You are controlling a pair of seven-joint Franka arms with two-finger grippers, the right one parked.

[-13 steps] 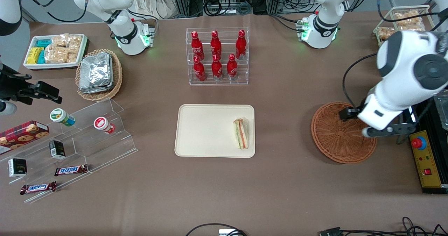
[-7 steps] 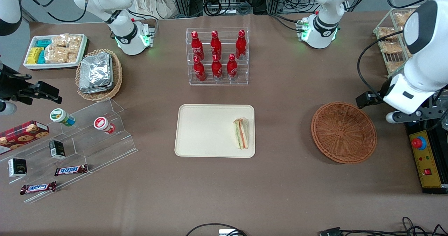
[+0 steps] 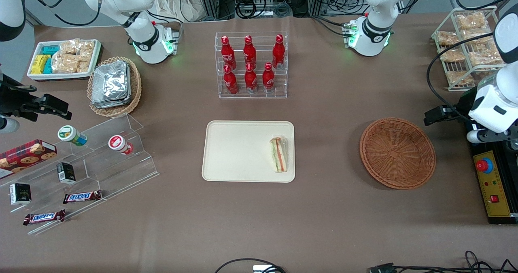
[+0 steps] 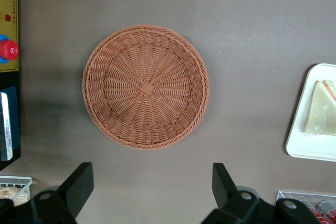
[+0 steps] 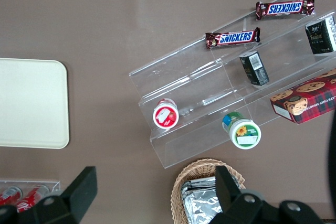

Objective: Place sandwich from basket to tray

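Observation:
The wrapped sandwich lies on the cream tray, near the tray edge that faces the basket; it also shows in the left wrist view as the sandwich on the tray. The reddish-brown woven basket holds nothing, and its whole inside shows as the basket. My gripper hangs high beside the basket, toward the working arm's end of the table. The gripper is open wide, with only bare table between its fingers.
A control box with a red button sits under the arm at the table's end. A wire rack of bagged snacks stands farther from the camera. A bottle rack stands farther back than the tray. An acrylic stand and a foil-packet basket lie toward the parked arm's end.
My arm has drawn away from above the basket toward the working arm's end of the table, uncovering the whole basket. The sandwich has stayed still on the tray.

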